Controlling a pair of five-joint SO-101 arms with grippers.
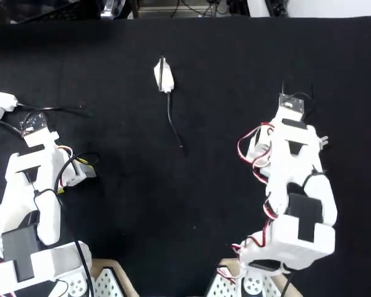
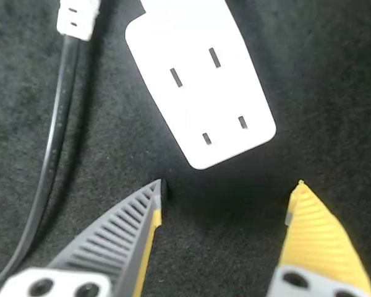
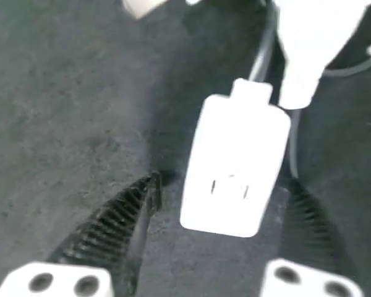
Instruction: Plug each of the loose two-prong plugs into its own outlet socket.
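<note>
A white outlet block [image 2: 201,86] with two pairs of slots lies face up on the black cloth, just ahead of my left gripper [image 2: 229,183]. That gripper is open, its grey and yellow fingers apart and holding nothing. In the high view the block [image 1: 0,104] is hidden under the left arm. Another white outlet block lies between the black fingers of my right gripper [image 3: 222,182], which is open and straddles the block's near end. A white plug [image 1: 164,75] with a short black cord lies alone at the middle back.
A black cord with a white end piece [image 2: 77,15] runs beside the outlet block. A second white piece [image 3: 309,43] with a cord lies just beyond the block at the right gripper. The left arm [image 1: 31,167] and right arm [image 1: 294,161] stand well apart on the black cloth.
</note>
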